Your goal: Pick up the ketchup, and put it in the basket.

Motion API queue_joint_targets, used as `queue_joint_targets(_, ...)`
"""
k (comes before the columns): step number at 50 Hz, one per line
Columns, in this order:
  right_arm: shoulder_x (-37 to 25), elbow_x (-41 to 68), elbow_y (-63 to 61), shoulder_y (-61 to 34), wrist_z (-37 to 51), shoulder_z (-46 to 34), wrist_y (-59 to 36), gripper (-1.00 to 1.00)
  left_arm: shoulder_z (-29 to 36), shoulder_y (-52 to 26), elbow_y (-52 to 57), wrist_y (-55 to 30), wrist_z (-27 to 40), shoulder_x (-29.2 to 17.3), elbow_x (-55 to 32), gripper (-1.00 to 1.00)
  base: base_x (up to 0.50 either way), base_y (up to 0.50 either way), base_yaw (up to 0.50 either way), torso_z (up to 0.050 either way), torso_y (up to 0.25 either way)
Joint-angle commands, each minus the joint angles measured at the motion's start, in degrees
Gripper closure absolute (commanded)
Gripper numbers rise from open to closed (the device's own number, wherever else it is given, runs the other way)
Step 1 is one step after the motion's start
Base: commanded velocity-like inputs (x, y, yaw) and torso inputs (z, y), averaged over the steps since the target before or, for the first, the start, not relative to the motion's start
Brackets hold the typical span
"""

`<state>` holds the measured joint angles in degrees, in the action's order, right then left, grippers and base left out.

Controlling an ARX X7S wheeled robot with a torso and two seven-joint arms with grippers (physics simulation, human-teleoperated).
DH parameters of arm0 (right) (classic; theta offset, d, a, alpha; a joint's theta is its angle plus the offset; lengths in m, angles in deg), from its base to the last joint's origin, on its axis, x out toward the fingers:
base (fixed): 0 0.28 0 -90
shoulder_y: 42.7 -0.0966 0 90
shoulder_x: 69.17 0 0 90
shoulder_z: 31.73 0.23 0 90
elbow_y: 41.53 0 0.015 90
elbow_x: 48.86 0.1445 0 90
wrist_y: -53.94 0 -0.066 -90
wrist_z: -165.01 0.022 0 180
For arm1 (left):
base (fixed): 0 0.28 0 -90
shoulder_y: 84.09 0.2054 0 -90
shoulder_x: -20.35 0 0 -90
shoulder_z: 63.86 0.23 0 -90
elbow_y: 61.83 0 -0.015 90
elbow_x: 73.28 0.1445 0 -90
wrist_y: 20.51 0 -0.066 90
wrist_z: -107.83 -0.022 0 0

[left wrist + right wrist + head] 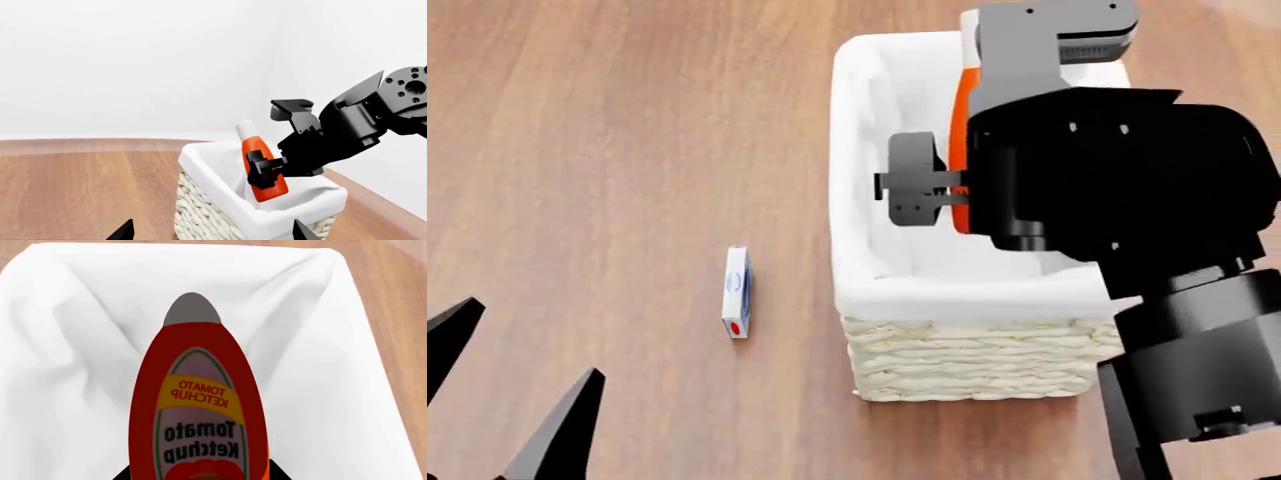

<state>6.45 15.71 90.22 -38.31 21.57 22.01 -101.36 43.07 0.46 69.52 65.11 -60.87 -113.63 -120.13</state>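
The right pincer point(267, 167) is clamping the ketchup point(261, 160) by its body, holding it tilted above the basket point(220, 200) at frame centre. The left pincer point(507, 400), jaws spread and holding nothing, is showing at lower left, near a small box point(737, 292) on the table point(601, 150).

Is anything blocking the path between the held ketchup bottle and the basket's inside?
Nothing visible. The right gripper holds the ketchup bottle directly over the basket, whose white liner looks empty beneath it.
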Motion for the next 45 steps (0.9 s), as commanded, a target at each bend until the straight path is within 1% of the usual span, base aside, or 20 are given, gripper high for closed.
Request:
queue_joint_targets(1, 1.4, -3.7, 4.2, -1.8, -5.1, -2.6, 1.9, 1.00, -0.2, -0.1, -0.1, 0.1, 0.0, -0.2, -0.6, -1.00, 0.00, 0.00, 0.00, 0.000, 0.000)
queue_joint_targets(13, 2.9, -6.0, 9.2, -2.4, -8.3, -4.4, 4.8, 1.00, 0.0, 0.1, -0.5, 0.4, -0.4, 0.0, -0.5, -1.00, 0.00, 0.00, 0.00, 0.000, 0.000)
queue_joint_targets(16, 3.1, -5.8, 9.2, -2.2, -8.2, -4.3, 4.9, 1.00, 0.4, 1.4, -2.0, 2.2, -1.8, 0.9, 1.3, -1.00, 0.00, 0.00, 0.00, 0.000, 0.000)
queue_joint_targets(19, 3.6, -6.6, 10.9, -2.4, -9.2, -4.8, 6.0, 1.00, -0.2, 0.1, -0.3, 0.6, -0.3, -0.2, -0.8, -1.00, 0.00, 0.00, 0.00, 0.003, 0.000)
queue_joint_targets(28, 5.6, -9.1, 17.0, -3.4, -13.5, -6.9, 9.4, 1.00, -0.1, 0.0, -0.3, 0.6, -0.4, -0.1, -0.9, -1.00, 0.00, 0.00, 0.00, 0.000, 0.001)
queue_joint_targets(33, 6.3, -9.7, 18.7, -3.7, -14.5, -7.4, 10.3, 1.00, 0.0, 0.0, -0.4, 0.7, -0.5, -0.1, -0.8, -1.00, 0.00, 0.00, 0.00, 0.000, 0.000)
queue_joint_targets(35, 6.3, -9.8, 18.7, -3.5, -14.6, -7.5, 10.4, 1.00, 0.3, 1.1, -1.5, 2.0, -1.5, 0.6, 0.5, -1.00, 0.00, 0.00, 0.00, 0.000, 0.000)
queue_joint_targets(37, 6.6, -10.0, 19.7, -3.6, -15.1, -7.6, 10.9, 1.00, -0.1, -0.1, -0.3, 0.7, -0.4, -0.2, -1.1, -1.00, 0.00, 0.00, 0.00, 0.000, 0.000)
queue_joint_targets(45, 7.5, -10.9, 22.1, -4.2, -16.7, -8.4, 12.0, 1.00, -0.1, -0.1, -0.4, 0.8, -0.5, -0.2, -1.1, -1.00, 0.00, 0.00, 0.00, 0.000, 0.000)
